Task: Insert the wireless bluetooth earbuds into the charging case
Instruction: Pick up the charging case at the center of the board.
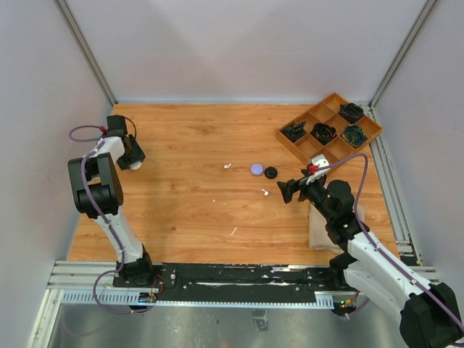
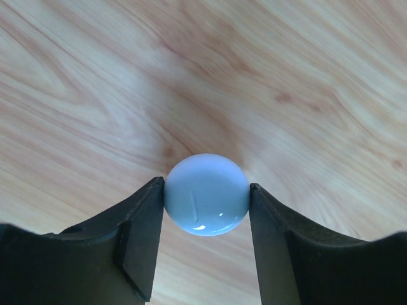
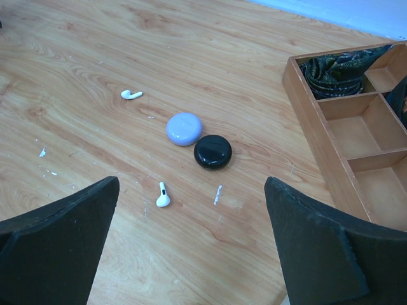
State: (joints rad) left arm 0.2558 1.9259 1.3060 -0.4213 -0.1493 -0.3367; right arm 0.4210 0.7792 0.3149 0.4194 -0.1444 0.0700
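We judge nothing inserted: left pincer (image 2: 206,189) clamps a round white case (image 2: 206,204), right pincer (image 3: 191,184) gapes empty, white earbuds (image 3: 163,196) lie loose.

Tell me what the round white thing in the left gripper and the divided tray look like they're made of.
The round white case looks like smooth, glossy plastic: bright highlights sit on its lower curve. The divided tray looks like matte or unfinished wood, possibly plywood or fibreboard: its thin walls are an even tan-brown with no shine.
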